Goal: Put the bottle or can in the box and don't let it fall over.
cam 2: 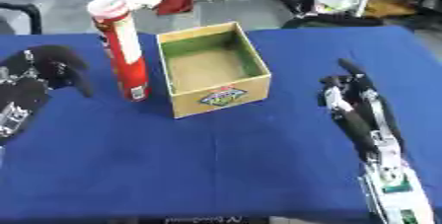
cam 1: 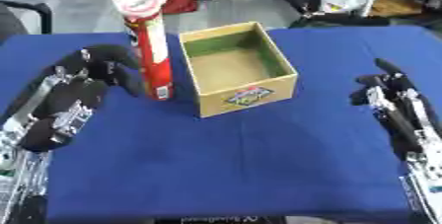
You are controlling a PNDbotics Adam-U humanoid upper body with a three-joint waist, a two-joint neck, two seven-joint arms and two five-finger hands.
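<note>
The tall red can (cam 2: 123, 50) stands upright on the blue surface (cam 1: 241, 168), just beyond the curled but empty fingers (cam 1: 129, 67) of the left hand (cam 1: 73, 94) and just beside the open box (cam 1: 238, 67). Being tall and narrow, it would likely topple if those fingers brushed it high or off-centre, or if its base clipped the box rim going in. The right hand (cam 2: 358, 104) rests with relaxed fingers, well apart. Open surface lies near its fingers; the box interior is empty.
</note>
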